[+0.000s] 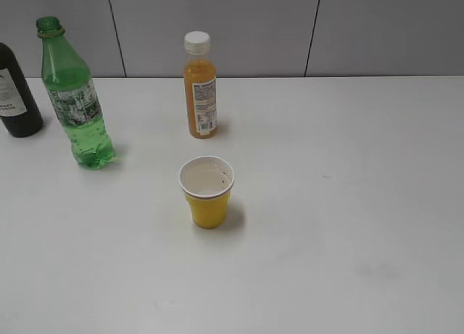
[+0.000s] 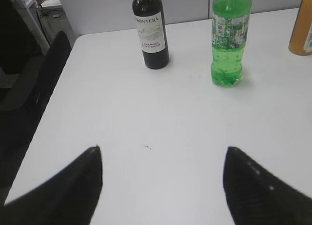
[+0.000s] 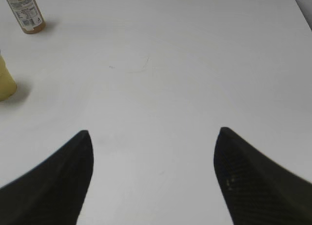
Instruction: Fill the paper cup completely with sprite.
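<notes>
Where the exterior view is nearest the camera, the white matte tabletop [image 1: 348,225] carries the paper cup [image 1: 206,191], standing upright near the middle. It is a small tapered cup, yellow outside, with a white rolled rim and a white interior; whether any liquid lies in its bottom cannot be told.

Farther back and to the left stands the sprite bottle [image 1: 75,95], a tall transparent green plastic bottle with a grey-white label and a ribbed lower body. Its neck is capped in green, and clear green-tinted liquid fills the lower portion. It is well apart from the cup.

Behind the cup stands the orange juice bottle [image 1: 200,85], slim, with a white cap and a printed label. At the far left edge, the dark glass bottle [image 1: 14,93] is cut off by the frame.

Neither arm appears in the exterior view. In the left wrist view, the left gripper [image 2: 163,178] is spread wide and released, holding nothing. In the right wrist view, the right gripper [image 3: 153,169] is likewise spread and empty; only a yellow sliver of the cup shows at the left edge there.
</notes>
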Tool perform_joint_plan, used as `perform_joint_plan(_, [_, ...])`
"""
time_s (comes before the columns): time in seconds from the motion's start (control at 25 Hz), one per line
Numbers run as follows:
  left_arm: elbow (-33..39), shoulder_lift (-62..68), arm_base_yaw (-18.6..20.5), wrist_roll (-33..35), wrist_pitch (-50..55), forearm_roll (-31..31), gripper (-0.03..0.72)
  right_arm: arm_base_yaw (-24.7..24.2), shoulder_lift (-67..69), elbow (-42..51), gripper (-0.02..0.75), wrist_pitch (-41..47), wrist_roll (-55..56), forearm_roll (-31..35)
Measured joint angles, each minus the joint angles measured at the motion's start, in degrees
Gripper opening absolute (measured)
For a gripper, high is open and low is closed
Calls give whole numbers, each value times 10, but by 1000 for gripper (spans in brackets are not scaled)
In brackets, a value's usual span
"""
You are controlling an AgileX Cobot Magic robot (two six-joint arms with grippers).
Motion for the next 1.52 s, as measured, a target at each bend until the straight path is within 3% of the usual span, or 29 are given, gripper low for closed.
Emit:
perform_joint_plan(0.32, [4, 0, -10, -15, 1, 2, 589, 0, 0, 0, 594, 0, 0, 0])
perform_joint_plan(0.68, [4, 0, -51, -19, 1, 2, 589, 0, 0, 0, 594, 0, 0, 0])
perform_joint_plan(1.52, [4, 0, -57, -27, 1, 2, 589, 0, 0, 0, 594, -2, 0, 0])
